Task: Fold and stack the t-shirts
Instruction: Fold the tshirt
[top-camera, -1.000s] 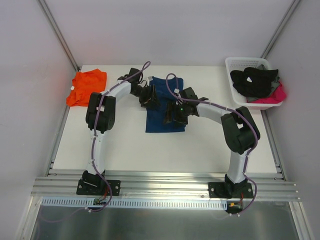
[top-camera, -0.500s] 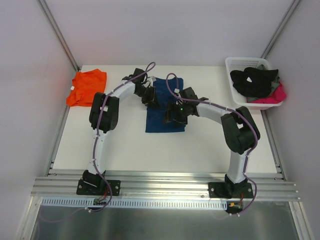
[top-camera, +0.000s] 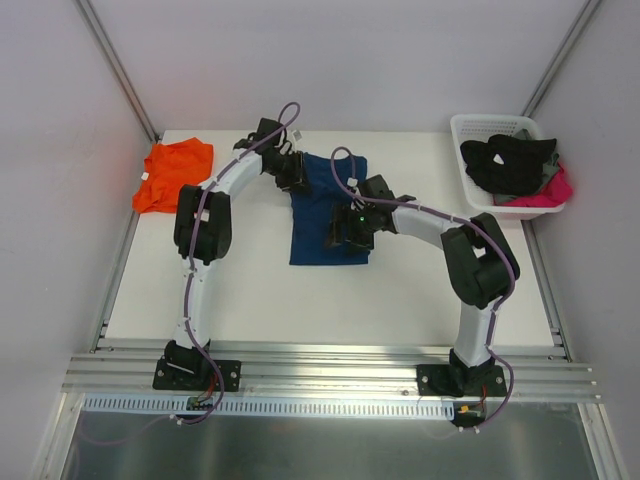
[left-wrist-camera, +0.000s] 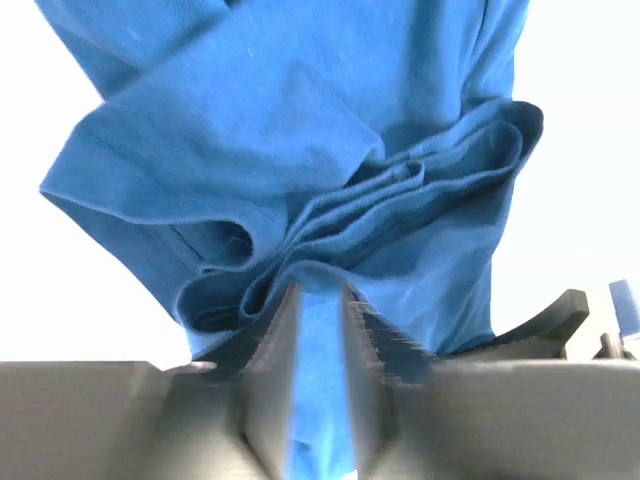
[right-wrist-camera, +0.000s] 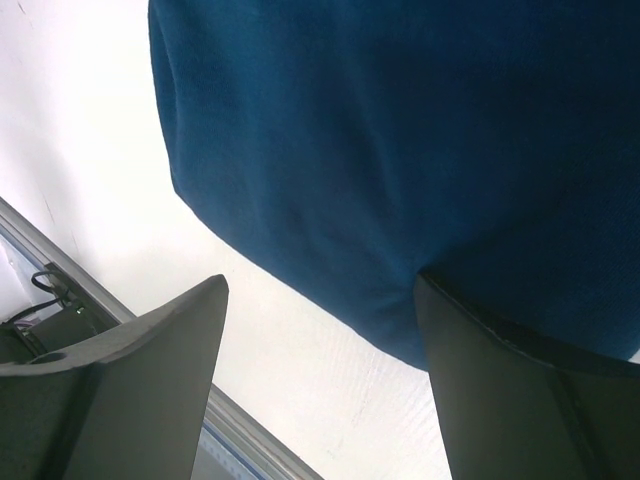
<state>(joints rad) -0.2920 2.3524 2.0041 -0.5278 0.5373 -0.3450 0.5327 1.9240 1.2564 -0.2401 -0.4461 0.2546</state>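
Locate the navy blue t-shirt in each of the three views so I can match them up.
Top external: the navy blue t-shirt lies mid-table, between the two arms.
Left wrist: it fills the upper frame, bunched folds pinched between the left fingers.
Right wrist: it fills the upper right, flat, its edge running between the open right fingers.
Shared landmark: the white table bordering the cloth in every view.

One blue t-shirt (top-camera: 320, 240), one orange t-shirt (top-camera: 175, 175), one laundry basket (top-camera: 480, 118).
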